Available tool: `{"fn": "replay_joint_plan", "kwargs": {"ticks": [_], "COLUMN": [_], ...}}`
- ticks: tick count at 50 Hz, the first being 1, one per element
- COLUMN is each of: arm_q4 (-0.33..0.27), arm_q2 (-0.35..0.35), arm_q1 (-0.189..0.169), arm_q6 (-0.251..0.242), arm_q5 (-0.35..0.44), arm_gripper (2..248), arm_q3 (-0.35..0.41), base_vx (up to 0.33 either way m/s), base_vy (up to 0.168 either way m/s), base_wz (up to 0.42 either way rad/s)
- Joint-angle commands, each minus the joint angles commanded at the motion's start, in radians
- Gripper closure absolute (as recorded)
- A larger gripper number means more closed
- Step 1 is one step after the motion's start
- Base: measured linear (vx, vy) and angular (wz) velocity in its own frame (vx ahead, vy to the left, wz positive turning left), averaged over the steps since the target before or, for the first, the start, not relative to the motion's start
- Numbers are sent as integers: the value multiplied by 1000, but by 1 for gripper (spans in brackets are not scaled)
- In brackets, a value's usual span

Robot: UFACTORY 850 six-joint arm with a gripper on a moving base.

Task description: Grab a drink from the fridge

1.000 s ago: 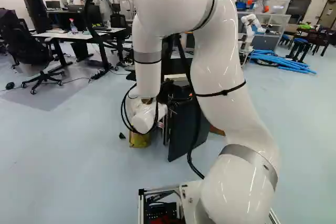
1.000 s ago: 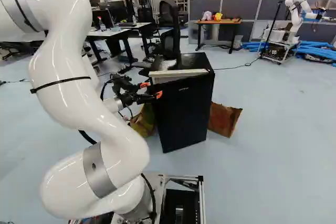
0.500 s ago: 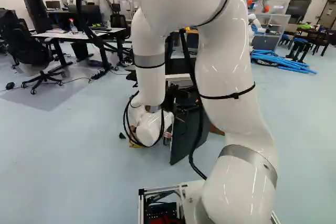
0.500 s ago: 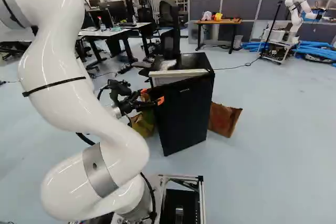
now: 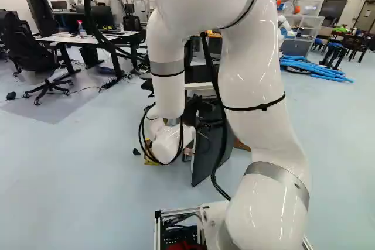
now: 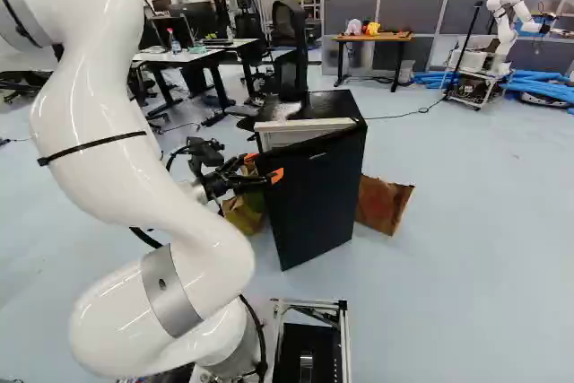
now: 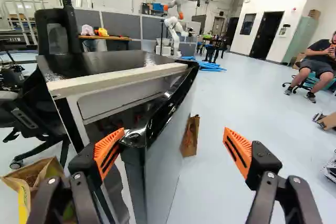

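Note:
In the right base view my gripper (image 6: 264, 166) is at the free edge of the black fridge's door (image 6: 316, 199). The wrist view shows the gripper (image 7: 174, 140) wide open, with the ajar door (image 7: 163, 156) between its fingers. One orange pad (image 7: 108, 151) is close by the door's edge on the fridge side; whether it touches, I cannot tell. The other finger stands well away from the door's outer face. Behind the door, the fridge (image 7: 118, 78) has a dark interior with small reddish shapes too unclear to name. No drink can be made out.
A brown paper bag (image 6: 383, 204) stands beyond the door, and a yellow-brown bag (image 6: 242, 213) on the fridge's other side. An office chair (image 7: 55, 30) is close behind the fridge. Desks (image 5: 88, 40) and another robot (image 6: 507, 24) are farther back.
The arm has shifted against its base joint, and my gripper has come a little towards the door. The door has swung slightly wider. The base has not moved.

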Motion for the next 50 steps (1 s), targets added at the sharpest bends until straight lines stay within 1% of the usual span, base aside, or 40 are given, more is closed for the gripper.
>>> {"fn": "replay_joint_plan", "kwargs": {"ticks": [20, 34, 50], "arm_q4": [71, 137, 216], "arm_q2": [21, 33, 40], "arm_q1": [29, 47, 59], "arm_q6": [0, 0, 0], "arm_q5": [0, 0, 0], "arm_gripper": [3, 3, 3], "arm_q3": [56, 101, 149], "base_vx": [0, 0, 0], "base_vy": [0, 0, 0], "base_wz": [0, 0, 0]}}
